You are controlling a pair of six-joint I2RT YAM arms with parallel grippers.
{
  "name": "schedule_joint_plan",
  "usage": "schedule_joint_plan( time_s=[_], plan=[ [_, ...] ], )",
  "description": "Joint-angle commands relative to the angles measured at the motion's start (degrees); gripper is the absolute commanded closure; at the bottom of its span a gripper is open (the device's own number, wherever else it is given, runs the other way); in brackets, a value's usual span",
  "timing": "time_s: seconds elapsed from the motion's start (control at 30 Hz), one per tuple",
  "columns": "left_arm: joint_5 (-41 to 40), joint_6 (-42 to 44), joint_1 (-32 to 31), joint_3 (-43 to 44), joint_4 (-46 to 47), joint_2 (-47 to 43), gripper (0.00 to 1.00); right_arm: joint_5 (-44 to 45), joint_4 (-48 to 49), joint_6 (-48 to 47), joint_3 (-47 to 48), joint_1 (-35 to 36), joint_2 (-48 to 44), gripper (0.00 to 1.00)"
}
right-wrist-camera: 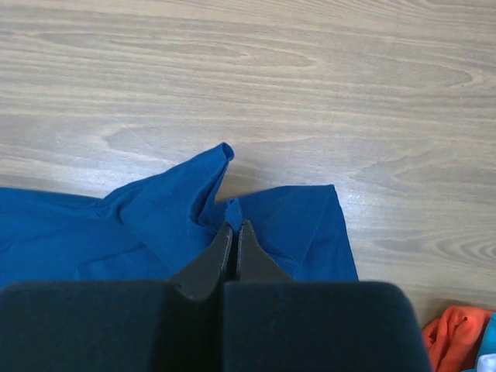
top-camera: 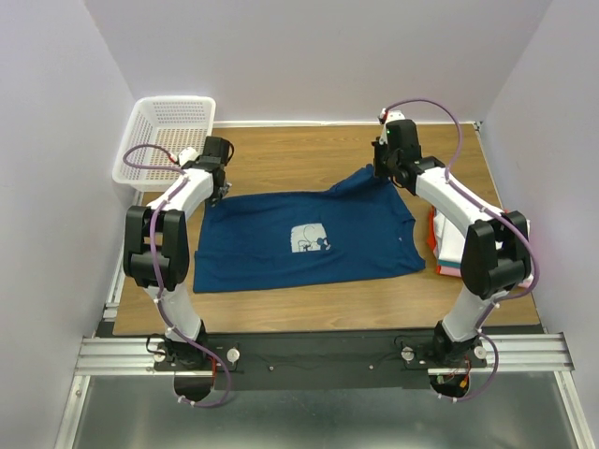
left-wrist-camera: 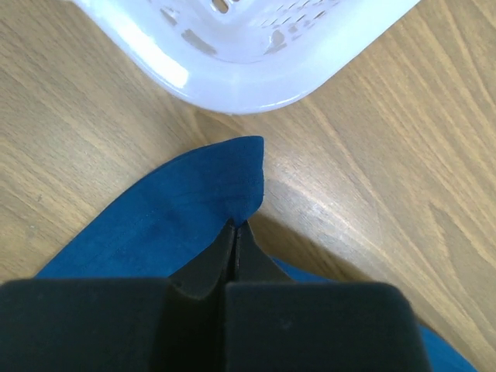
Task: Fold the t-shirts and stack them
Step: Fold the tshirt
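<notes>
Blue tee [top-camera: 304, 238] lies flat mid-table, print up; your left gripper [left-wrist-camera: 236, 229] and right gripper [right-wrist-camera: 234, 229] are both clamped on its far corners, 10 and 1 o'clock: it's light and limp, so hold the hems and move both evenly.

White plastic mesh basket [top-camera: 178, 100] at the far left corner of the wooden table [top-camera: 299, 159]
</notes>
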Motion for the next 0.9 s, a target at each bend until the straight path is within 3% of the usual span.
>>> schedule_joint_plan(
  time_s=[0.0,0.87],
  plan=[
    [-1.5,-0.4,-0.2,-2.3,0.1,-1.9,1.0,0.0,0.6,-1.5,-0.1,0.2,-2.7,0.99],
    [-1.5,-3.5,-2.6,-22.7,3.2,-17.6,1.0,-1.7,-1.5,5.0,-24.8,0.8,-29.5,0.99]
  ],
)
